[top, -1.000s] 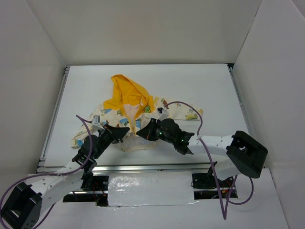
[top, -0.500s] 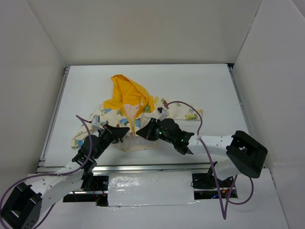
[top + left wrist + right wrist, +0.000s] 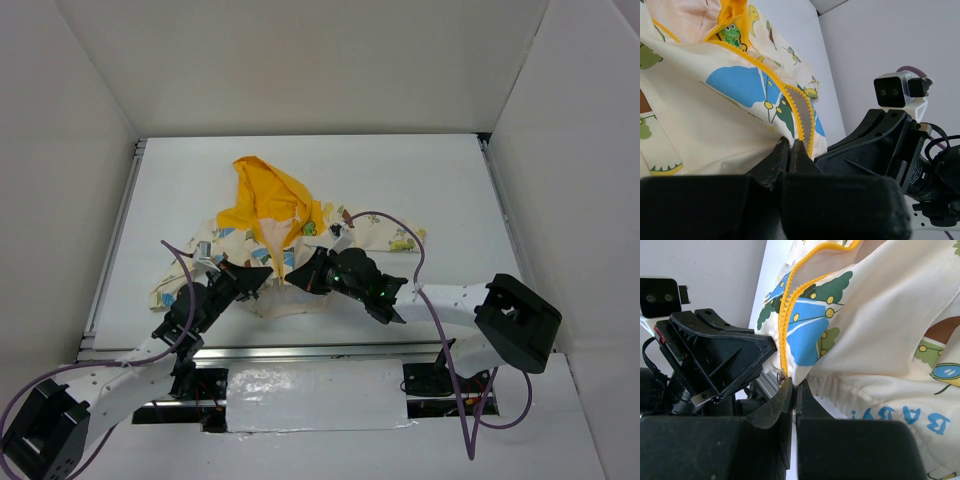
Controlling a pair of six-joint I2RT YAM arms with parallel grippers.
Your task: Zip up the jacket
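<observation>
The jacket (image 3: 300,240) lies on the table, cream with cartoon prints, its yellow hood (image 3: 262,190) towards the far side. Its front is open, and the yellow zipper (image 3: 801,112) runs down to the hem. My left gripper (image 3: 262,276) is shut on the hem's left bottom corner, right beside the zipper teeth (image 3: 791,145). My right gripper (image 3: 298,276) is shut on the other bottom corner (image 3: 794,385), where a small metal zipper piece (image 3: 781,374) shows beside the teeth (image 3: 785,325). The two grippers face each other, almost touching.
The white table (image 3: 440,190) is walled by white panels at the back and on both sides. A metal rail (image 3: 112,250) runs along the left edge. A purple cable (image 3: 385,218) loops over the jacket's right sleeve (image 3: 395,238).
</observation>
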